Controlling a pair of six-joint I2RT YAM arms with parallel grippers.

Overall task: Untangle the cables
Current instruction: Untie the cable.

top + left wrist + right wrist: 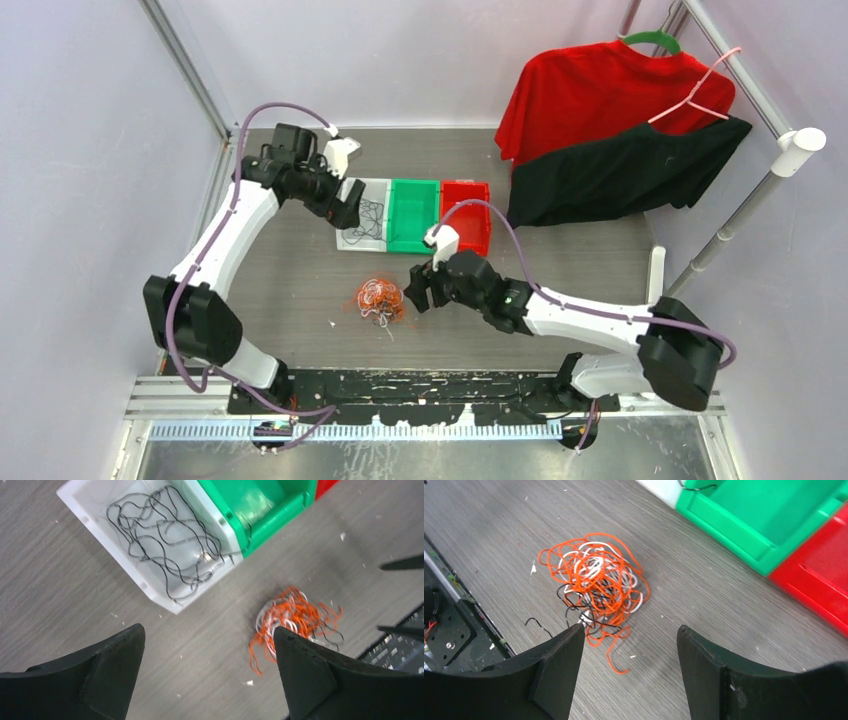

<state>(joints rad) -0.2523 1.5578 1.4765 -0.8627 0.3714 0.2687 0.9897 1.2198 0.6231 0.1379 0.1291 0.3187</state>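
Right gripper gapes above grey wood-grain table.

You have three bins in a touching row on the grey table: white bin left, green bin middle, red bin right. Far right, a red shirt on a green hanger hangs over a black garment, with a pink hanger across the shirt.

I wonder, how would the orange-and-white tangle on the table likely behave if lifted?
The tangle would probably sag and trail, since its thin cords lie in loose loops. It looks light, so a push would likely slide it. Interlocked loops may lift as one clump.
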